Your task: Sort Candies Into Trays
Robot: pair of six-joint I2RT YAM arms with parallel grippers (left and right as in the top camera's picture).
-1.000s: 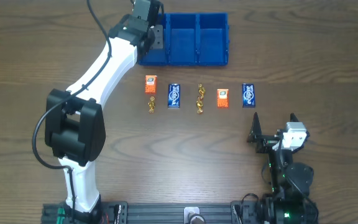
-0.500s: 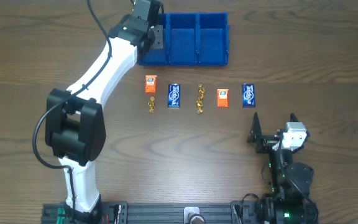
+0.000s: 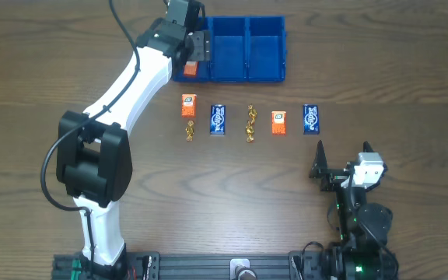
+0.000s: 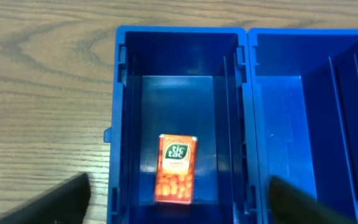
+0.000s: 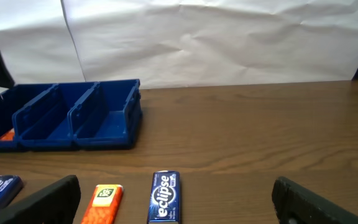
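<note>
My left gripper (image 3: 198, 44) hangs over the left-end compartment of the blue moulded-plastic three-compartment tray (image 3: 264, 48). Its jaws are spread wide and hold nothing. From my left wrist, the dark fingers (image 4: 61, 200) stand outside the compartment's two side walls. On that compartment's smooth floor the small flat orange plastic candy box (image 4: 176, 168) lies label up, with blue floor showing between it and each side wall.

A band of brown wood-grain tabletop (image 3: 379, 70) separates the tray from a row of candies on the side toward my bases. From the tray's left end to its right, the row holds:
- a second orange box (image 3: 188, 105), with a small gold foil-wrapped candy (image 3: 190, 131) just beside it
- a glossy blue rectangular mint pack (image 3: 218, 119)
- a knobbly cluster of gold foil candies (image 3: 250, 124)
- a third orange box (image 3: 278, 122)
- a second blue mint pack (image 3: 311, 119)

Gaps of wood separate the pieces.

My right gripper (image 3: 341, 159) sits past the row, well apart from the tray. Its jaws are also spread wide and hold nothing.

From above, the boxed candy is a patch of orange just beside my left wrist. My left wrist view shows its full rectangular face. My right wrist sees the tray side-on, with upright walls, open tops and a sliver of orange low in the end compartment. A creased white sheet (image 5: 229, 37) hangs behind the tray.
</note>
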